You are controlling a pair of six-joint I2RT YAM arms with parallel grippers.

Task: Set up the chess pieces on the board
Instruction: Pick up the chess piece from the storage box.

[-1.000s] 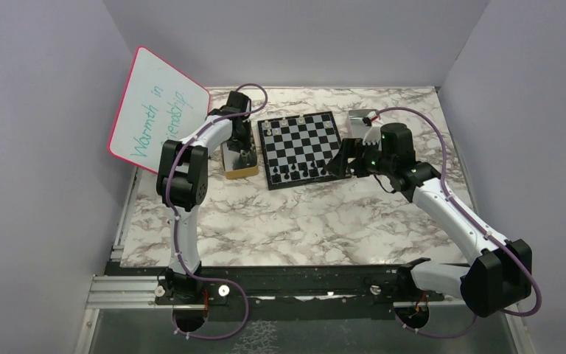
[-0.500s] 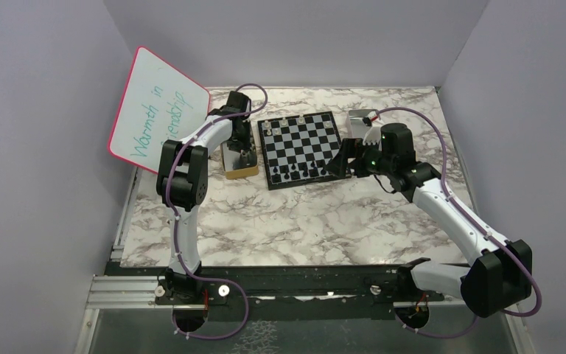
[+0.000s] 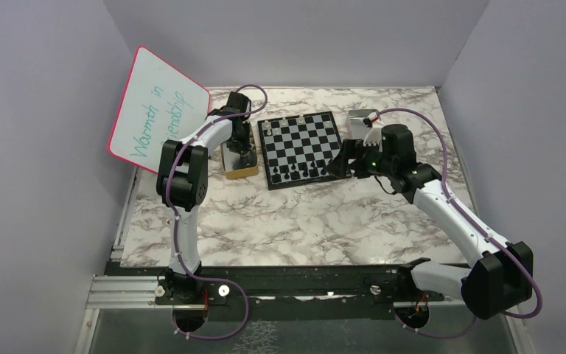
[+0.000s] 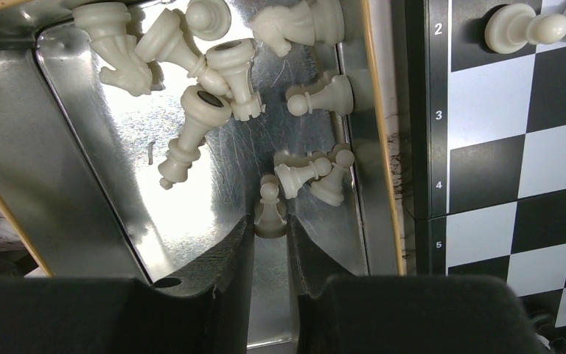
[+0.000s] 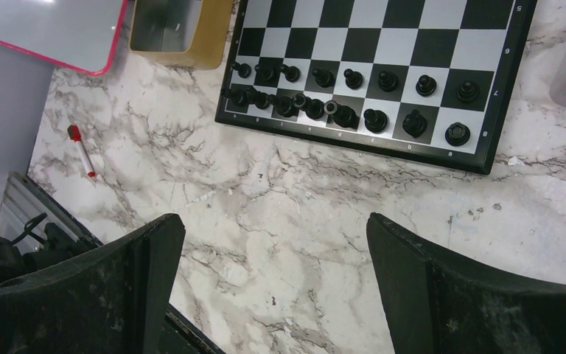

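Pawn (image 4: 269, 210), pale, sits in the metal tray (image 4: 81, 147) right at the fingertips of my left gripper (image 4: 270, 228). Its head points away from me along the line of the fingers, and its base is between them. The jaws stand at a slim gap around that base; whether they pinch it yet I cannot tell. The board (image 4: 501, 147) lies just right of the tray. My right gripper (image 5: 273, 243) hangs wide open and empty over the table (image 5: 265, 192), near the black pieces (image 5: 346, 114).

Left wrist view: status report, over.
Left gripper straddling small pale chess pawn in shiny metal tray, grip unconfirmed. Right gripper wide open, empty. Toppled pale pieces crowd the pawn.
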